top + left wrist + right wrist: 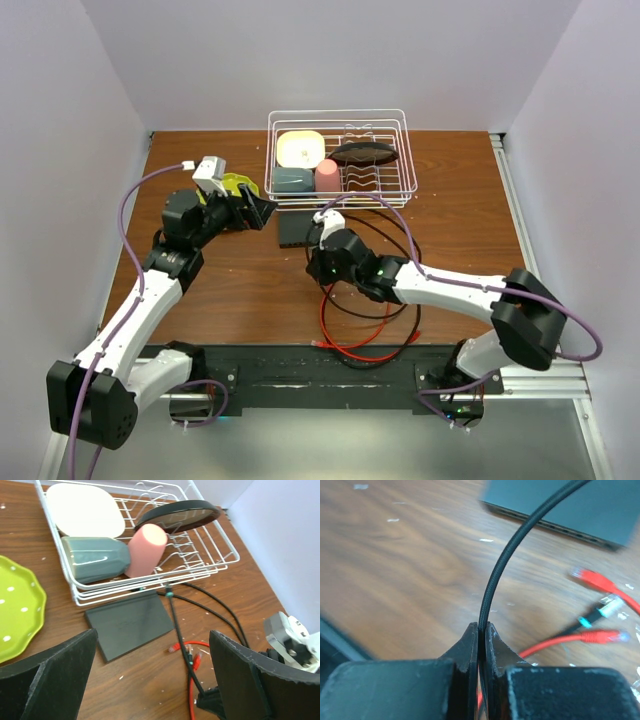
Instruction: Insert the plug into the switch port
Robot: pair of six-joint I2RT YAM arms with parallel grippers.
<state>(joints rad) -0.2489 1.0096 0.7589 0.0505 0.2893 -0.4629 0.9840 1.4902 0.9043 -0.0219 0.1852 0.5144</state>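
The switch (pixel 291 232) is a flat matte-black box lying in front of the rack; its row of ports (pixel 547 525) faces my right wrist camera. My right gripper (pixel 481 626) is shut on a black braided cable (pixel 495 575) that arcs up past the switch. On the table to its right lies a clear-tipped plug (pixel 610 606) with a teal band, between two red plugs (pixel 586 576). My left gripper (pixel 152 675) hovers open over the wood, near the switch (pixel 131 622), with nothing between its fingers.
A white wire dish rack (pixel 340 120) behind the switch holds a cream plate, a grey-blue cup, a pink cup (pixel 146 550) and a dark oval dish (pixel 362 153). A green dotted plate (pixel 15 610) lies to the left. Red and black cable loops (pixel 365 320) lie near the front.
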